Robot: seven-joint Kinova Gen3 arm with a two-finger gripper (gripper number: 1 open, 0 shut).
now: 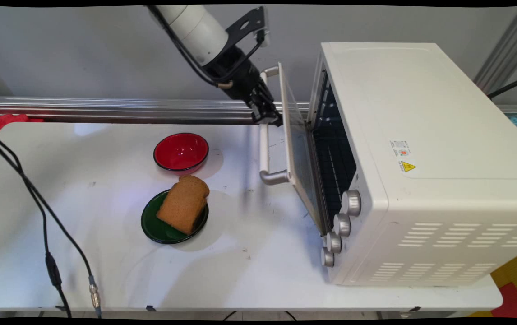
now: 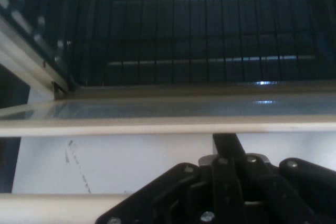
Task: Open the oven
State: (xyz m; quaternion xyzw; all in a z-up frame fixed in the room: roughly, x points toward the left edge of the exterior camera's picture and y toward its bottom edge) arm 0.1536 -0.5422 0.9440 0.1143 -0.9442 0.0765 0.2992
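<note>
Gripper meets the toaster oven's door handle, whose long axis runs along the partly open door.
Whether its jaws grip cannot be told; the oven fills the table's right side, toast on a green plate and a red bowl centre.

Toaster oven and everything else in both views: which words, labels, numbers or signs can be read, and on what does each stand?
No text can be read as words.
Toaster oven top: small white label, print too small to read.
Beside it: yellow warning triangle sticker, symbol too small to make out.
Four knobs: no markings legible.
Hand view: no text.
</note>
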